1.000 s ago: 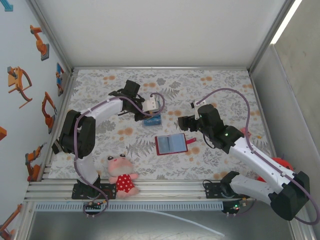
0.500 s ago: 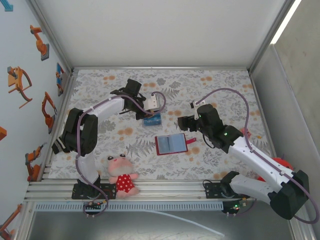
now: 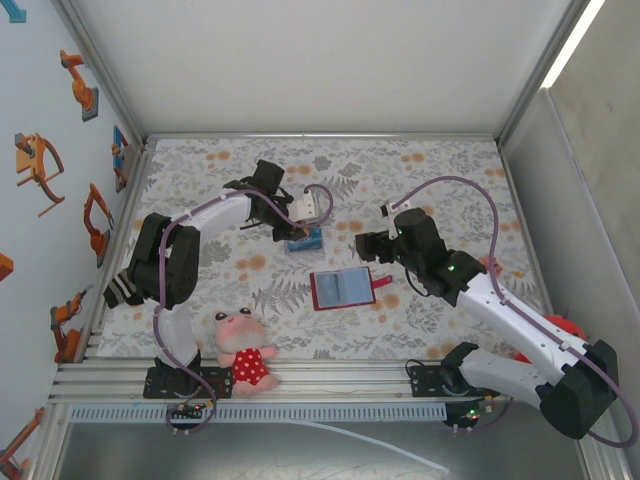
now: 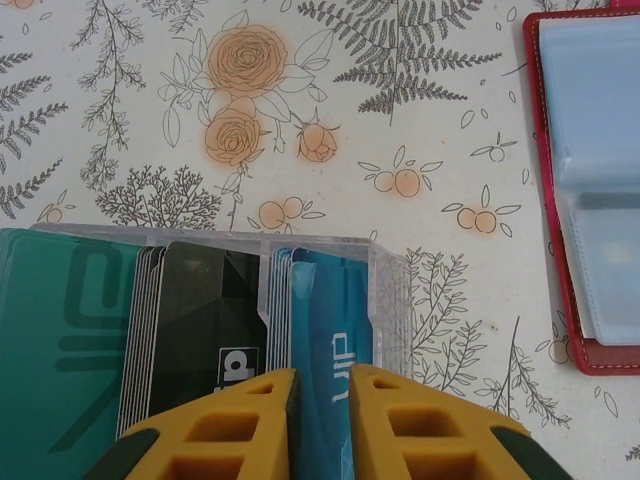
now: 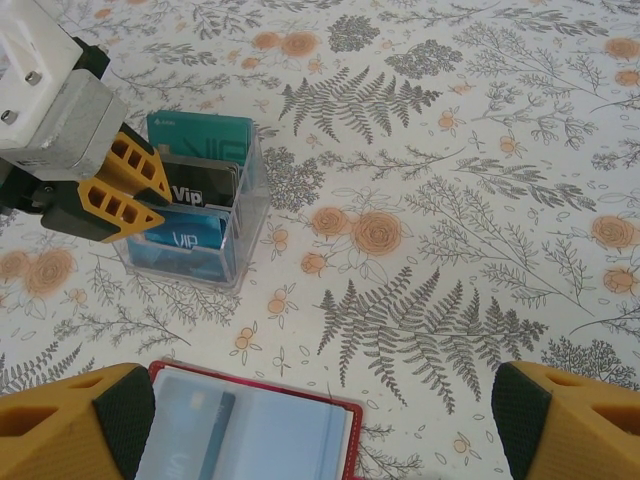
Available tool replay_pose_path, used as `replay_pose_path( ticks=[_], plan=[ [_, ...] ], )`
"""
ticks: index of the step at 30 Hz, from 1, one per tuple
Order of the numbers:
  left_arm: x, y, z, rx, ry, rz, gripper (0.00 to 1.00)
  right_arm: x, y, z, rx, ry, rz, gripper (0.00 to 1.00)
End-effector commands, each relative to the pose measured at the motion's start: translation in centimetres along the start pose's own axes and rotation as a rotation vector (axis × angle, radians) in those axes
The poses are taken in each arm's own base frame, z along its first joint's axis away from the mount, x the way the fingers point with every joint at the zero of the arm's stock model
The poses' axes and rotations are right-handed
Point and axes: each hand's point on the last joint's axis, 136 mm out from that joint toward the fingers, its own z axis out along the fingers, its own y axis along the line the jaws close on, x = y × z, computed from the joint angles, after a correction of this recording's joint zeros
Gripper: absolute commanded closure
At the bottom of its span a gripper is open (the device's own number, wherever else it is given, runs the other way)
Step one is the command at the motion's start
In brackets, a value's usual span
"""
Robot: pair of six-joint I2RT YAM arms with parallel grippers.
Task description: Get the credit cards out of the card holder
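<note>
The red wallet [image 3: 343,288] lies open on the bench [image 3: 430,175]. Beyond it to the left, the left end effector [image 4: 322,378] sits with its jaws a crack apart, holding nothing, over the cards [image 5: 192,190] standing in a clear box [image 5: 250,215]. By the wallet's right side, the right end effector [image 5: 320,385] gapes wide, empty.

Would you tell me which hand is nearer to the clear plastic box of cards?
Left. The left hand sits right at the clear box, fingers among its cards; the right hand is apart, near the red card holder.
</note>
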Motion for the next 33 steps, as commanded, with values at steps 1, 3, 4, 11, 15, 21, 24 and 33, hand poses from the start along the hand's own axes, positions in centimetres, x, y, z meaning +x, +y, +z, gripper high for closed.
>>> replay_pose_path(
  ticks=[1,3,4,11,15,21,24,33],
  plan=[
    [-0.7,0.4,-0.4,-0.006,-0.011,0.001,0.74,-0.6,0.0,-0.1,-0.001,-0.008,0.018,0.13],
    [-0.9,0.5,-0.7,-0.015,-0.012,0.001,0.71,-0.6,0.0,-0.2,-0.001,-0.007,0.018,0.13],
    [-1.0,0.6,-0.8,-0.022,-0.014,-0.001,0.7,-0.7,0.0,-0.2,-0.002,-0.007,0.019,0.14],
    [-3.5,0.5,-4.2,-0.114,-0.087,0.008,0.5,-0.4,0.2,-0.2,-0.009,0.017,0.026,0.17],
    [-4.7,0.1,-6.8,-0.212,-0.131,0.007,0.12,0.3,0.0,0.3,0.009,0.059,0.037,0.2],
    [-4.7,-1.0,-9.9,-0.383,-0.141,-0.05,0.03,1.7,0.4,1.7,0.003,0.145,0.073,0.29],
    [-3.8,-1.1,-11.3,-0.502,-0.138,-0.118,0.03,2.7,1.2,2.5,-0.027,0.191,0.095,0.36],
    [-1.5,-2.3,-19.1,-0.87,-0.4,-0.464,0.03,6.4,4.7,4.2,-0.052,0.312,0.062,0.51]
  ],
)
